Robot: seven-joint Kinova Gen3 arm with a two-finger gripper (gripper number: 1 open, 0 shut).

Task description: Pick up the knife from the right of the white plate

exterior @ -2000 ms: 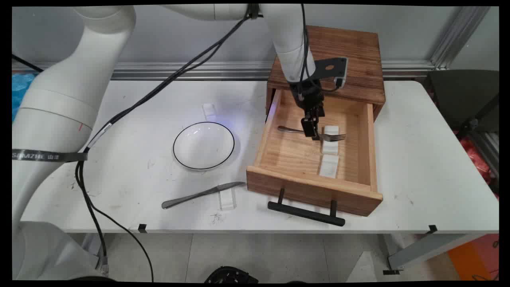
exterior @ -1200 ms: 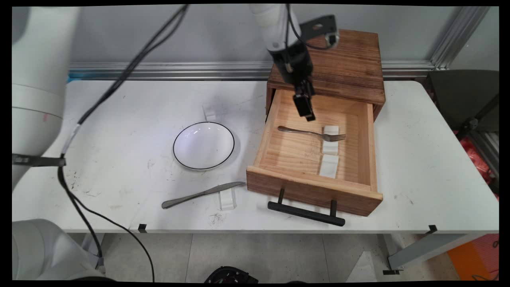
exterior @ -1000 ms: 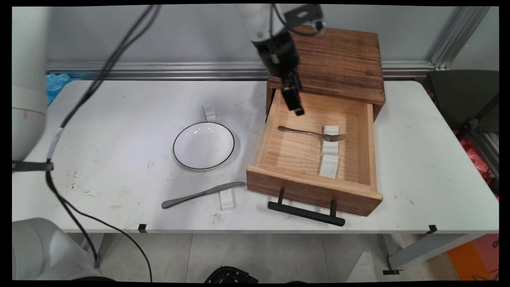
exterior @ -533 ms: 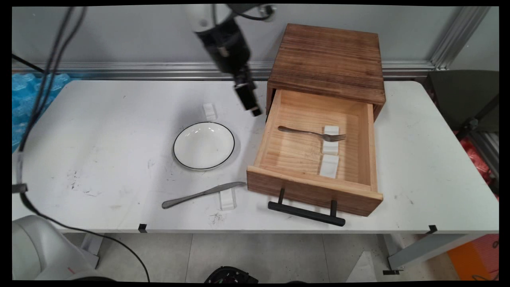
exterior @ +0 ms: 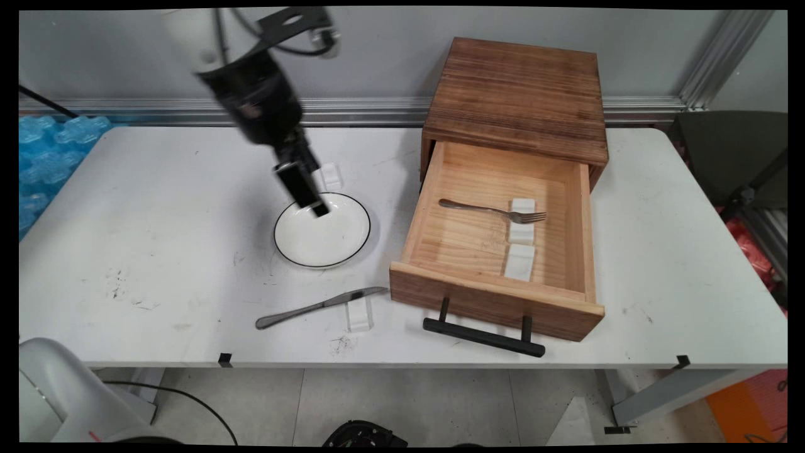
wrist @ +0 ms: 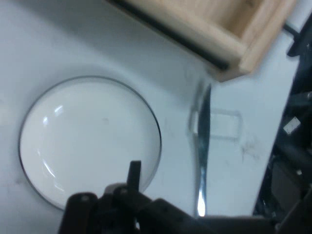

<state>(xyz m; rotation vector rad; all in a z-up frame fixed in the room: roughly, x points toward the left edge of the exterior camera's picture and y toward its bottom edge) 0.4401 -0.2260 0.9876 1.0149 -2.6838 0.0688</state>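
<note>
Right, the arm's black fingers (exterior: 308, 192) hang tilted over the white plate (exterior: 333, 242), tips high above it. They look pressed narrow together with nothing between them. From the hand's own camera only one thin fingertip (wrist: 134, 176) pokes up, over the edge of the black-rimmed plate (wrist: 73, 141).

The plate itself sits flat on the white surface (exterior: 157, 251), bare inside. Just beyond it, a small white block (exterior: 330, 175) stands apart from the plate. On the near side lies a metal knife (exterior: 314, 307), its blade resting on a clear little block (exterior: 360, 314) and its handle down on the surface, pointing left. The hand camera catches that knife (wrist: 202, 146) too, lying across the clear block (wrist: 224, 126), beside the drawer's corner.

Over to the right, the wooden box (exterior: 522, 88) has its drawer (exterior: 415, 220) pulled wide open, black handle (exterior: 483, 336) facing us. Inside it lies a fork (exterior: 484, 208), tines propped on a white block (exterior: 521, 217); a second white block (exterior: 520, 262) sits nearer the drawer's front, with nothing on it. The fingers are well apart from all of that.
</note>
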